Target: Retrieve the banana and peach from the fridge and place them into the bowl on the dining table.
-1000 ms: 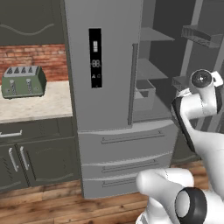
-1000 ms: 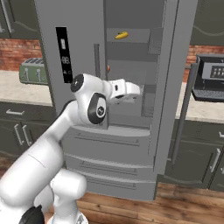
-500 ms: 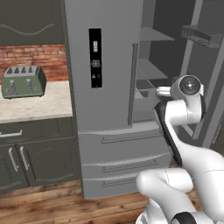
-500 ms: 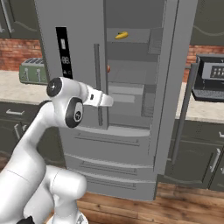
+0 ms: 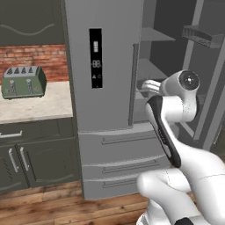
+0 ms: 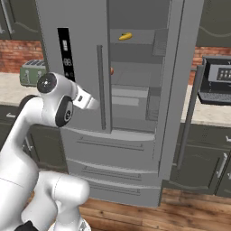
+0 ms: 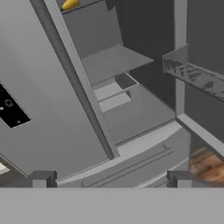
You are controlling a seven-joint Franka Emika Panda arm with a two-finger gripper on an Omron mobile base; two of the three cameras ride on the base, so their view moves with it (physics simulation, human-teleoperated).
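Observation:
The fridge (image 5: 103,110) stands with its left door shut and its right door swung open (image 6: 180,85). On an upper shelf inside lies the yellow banana (image 6: 125,36), which also peeks in at the top edge of the hand view (image 7: 70,4). The orange-red peach (image 6: 112,71) sits one shelf lower, half hidden behind the left door's inner edge. My gripper (image 7: 111,179) is open and empty, its fingertips (image 7: 41,178) wide apart. It hovers in front of the left door's inner edge (image 6: 94,104), (image 5: 143,84), outside the compartment. The bowl and dining table are out of view.
A green toaster (image 5: 23,82) stands on the stone counter left of the fridge. A black coffee machine sits on the counter to the right. The open door's shelves (image 5: 204,35) jut out on the right. Drawers (image 6: 113,158) lie below, above a wooden floor.
The arm has swung left, carrying the hand from the fridge opening to in front of the left door's edge. The jaws stayed open. The fruit has not moved.

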